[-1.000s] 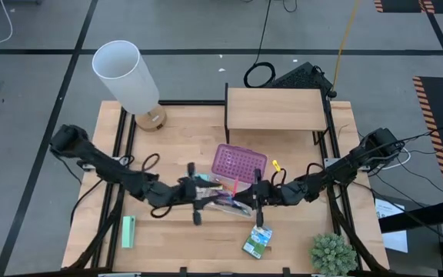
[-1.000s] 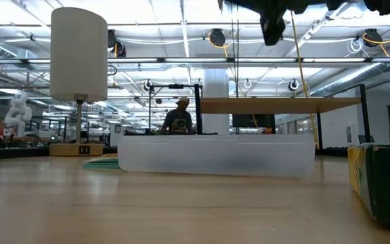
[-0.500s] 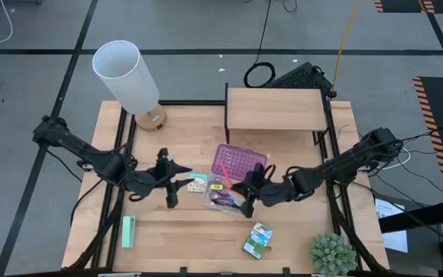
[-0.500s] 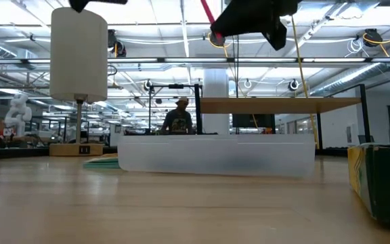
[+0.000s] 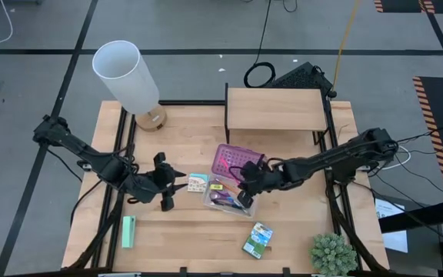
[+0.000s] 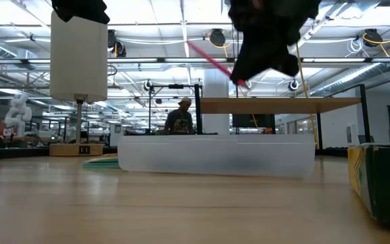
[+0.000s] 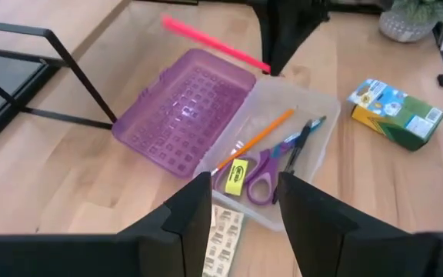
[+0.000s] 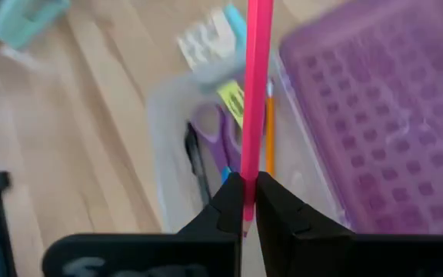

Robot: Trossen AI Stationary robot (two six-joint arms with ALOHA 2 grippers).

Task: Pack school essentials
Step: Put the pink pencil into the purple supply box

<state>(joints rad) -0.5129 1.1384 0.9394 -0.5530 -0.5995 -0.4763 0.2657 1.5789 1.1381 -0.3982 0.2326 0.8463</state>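
Right hand clamps red pencil by one end, above clear case w/ scissors; pencil's long axis tilts, free end up. Left hand open, left of case, above surface

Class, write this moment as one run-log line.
right gripper: shut on red pencil, above clear case | left gripper: open, idle | scissors: in case

Level look across the pale wooden table

Dark right gripper up high, clamped on slanted red pencil; frosted clear plastic case mid-table; green-yellow crayon box near right; white cylindrical lamp far left.
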